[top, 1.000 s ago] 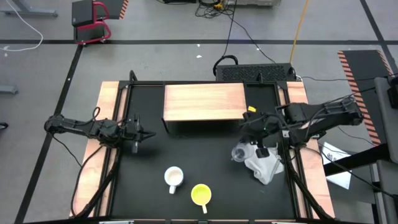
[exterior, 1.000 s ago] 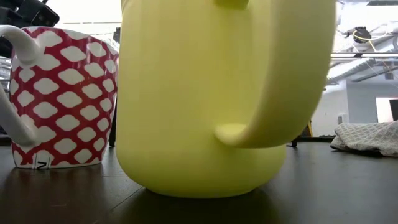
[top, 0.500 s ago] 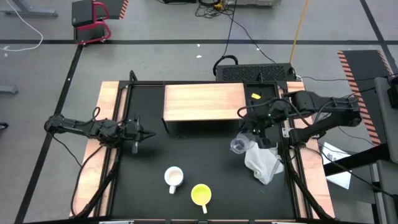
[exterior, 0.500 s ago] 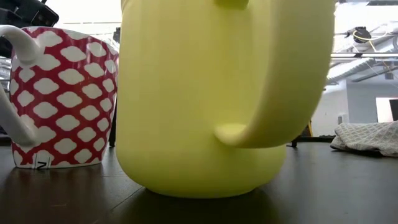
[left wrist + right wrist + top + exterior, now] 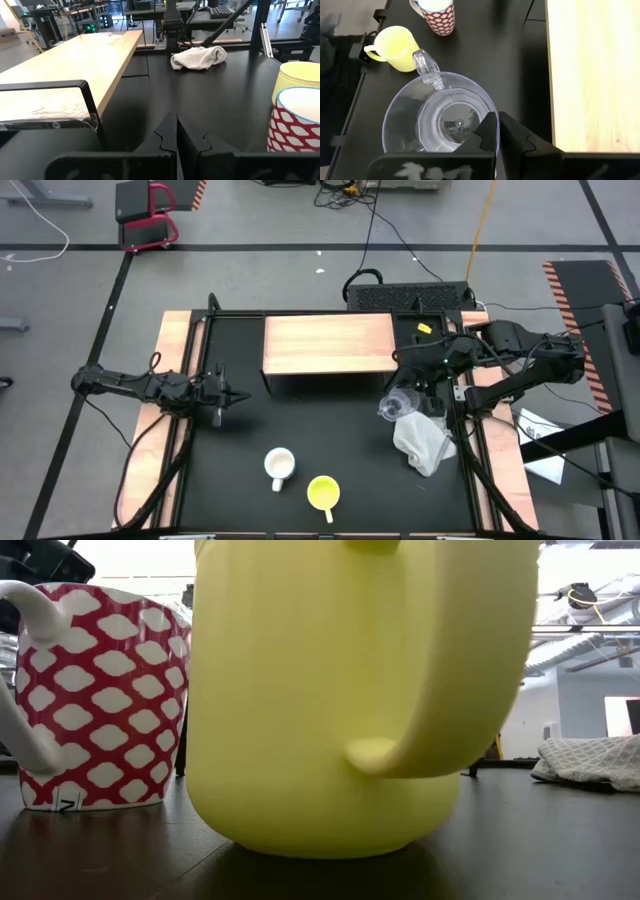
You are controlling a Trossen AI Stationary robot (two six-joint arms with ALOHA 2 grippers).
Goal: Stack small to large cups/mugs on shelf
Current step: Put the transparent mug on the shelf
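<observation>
The clear glass cup [image 5: 393, 406] hangs from the right gripper [image 5: 420, 392], whose fingers are clamped on its rim, the handle pointing away from the wrist. Over the last second it has left the white cloth [image 5: 422, 442] and risen, drifting from beside the cloth toward the shelf [image 5: 328, 344], which now lies just ahead of the gripper. The cloth stays behind it on the counter [image 5: 330, 420], lying just as it did a second ago.

The shelf top is still empty.

The yellow mug [image 5: 322, 493] and the white patterned mug [image 5: 279, 465] have not shifted, well apart from the right gripper. The left gripper [image 5: 226, 397], fingers pressed together and empty, has not moved at the counter's far side.
</observation>
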